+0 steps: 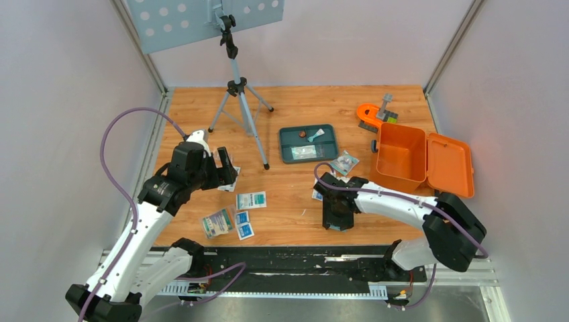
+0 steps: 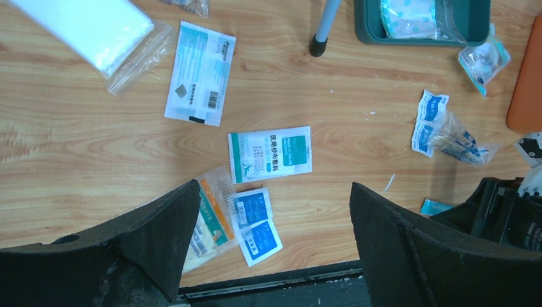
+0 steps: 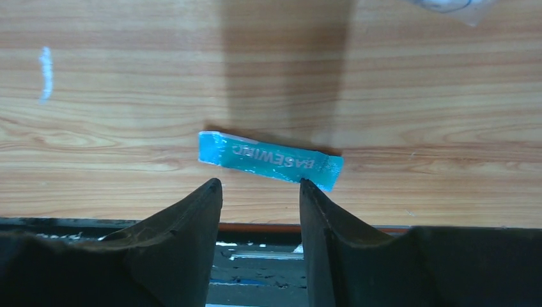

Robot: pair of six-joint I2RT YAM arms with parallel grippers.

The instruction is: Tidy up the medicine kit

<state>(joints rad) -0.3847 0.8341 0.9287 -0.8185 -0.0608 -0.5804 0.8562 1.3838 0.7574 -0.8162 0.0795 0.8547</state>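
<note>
Left wrist view: the orange-striped packet [image 2: 214, 220] passes behind one of the left jaws, so its left end is hidden. Ahead of these jaws, the green tray [image 2: 365, 29], tripod leg [image 2: 326, 25] and bagged white pad [image 2: 96, 32] are cut off by the top edge.

Right wrist view: the clear bag [image 3: 457, 7] ahead of the right jaws is cropped.

Top view: print on the white-and-green packet [image 1: 251, 200] near the left jaws is too small to read.

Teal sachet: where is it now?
In the right wrist view, the teal sachet lies flat on the wooden table, just beyond the tips of the open right claw.
</note>
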